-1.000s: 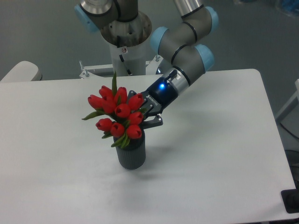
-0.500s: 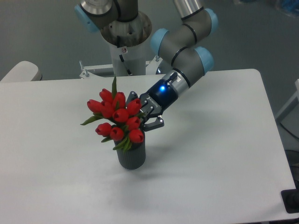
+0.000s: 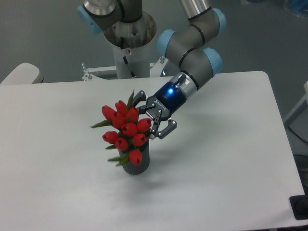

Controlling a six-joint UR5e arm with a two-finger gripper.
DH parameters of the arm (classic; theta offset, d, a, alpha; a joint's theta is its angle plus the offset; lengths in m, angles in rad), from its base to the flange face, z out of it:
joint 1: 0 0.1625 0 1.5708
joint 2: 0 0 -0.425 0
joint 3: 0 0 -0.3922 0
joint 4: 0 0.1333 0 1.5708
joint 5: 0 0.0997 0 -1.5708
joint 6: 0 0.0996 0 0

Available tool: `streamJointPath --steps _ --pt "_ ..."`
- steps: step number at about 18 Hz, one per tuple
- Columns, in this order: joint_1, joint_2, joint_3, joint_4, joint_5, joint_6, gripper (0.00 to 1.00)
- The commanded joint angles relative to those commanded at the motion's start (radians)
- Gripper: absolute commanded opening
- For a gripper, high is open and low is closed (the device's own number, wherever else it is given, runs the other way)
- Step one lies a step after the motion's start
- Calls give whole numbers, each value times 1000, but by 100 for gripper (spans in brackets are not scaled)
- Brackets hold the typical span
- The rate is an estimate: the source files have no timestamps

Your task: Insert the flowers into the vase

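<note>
The flowers (image 3: 126, 129), a bunch of red closed tulips with green leaves, stand in the vase (image 3: 141, 164) and lean up and to the left. The vase is small, dark grey and ribbed, and stands near the middle of the white table (image 3: 231, 159). The blooms hide its mouth and upper part. My gripper (image 3: 146, 117) is open, its two dark fingers spread apart just right of the bunch at bloom height. One finger (image 3: 139, 96) is above the blooms and the other lies to the right of the vase top. It holds nothing.
The arm's base (image 3: 129, 43) stands behind the table's far edge. A pale rounded object (image 3: 21, 74) sits at the far left edge. A dark object (image 3: 301, 208) is by the table's front right corner.
The gripper's fingers have spread open and let go of the flowers. The bunch has dropped lower into the vase and shifted a little right.
</note>
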Motion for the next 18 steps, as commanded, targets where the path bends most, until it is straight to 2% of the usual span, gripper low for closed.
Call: streamJointPath --steps 5,8,13,18 --pt "5 8 0 -2 18 3 100" --pt "9 23 2 -2 101 12 100" --pt "24 46 12 -2 173 0 100" --pt "81 52 63 -6 208 0 100"
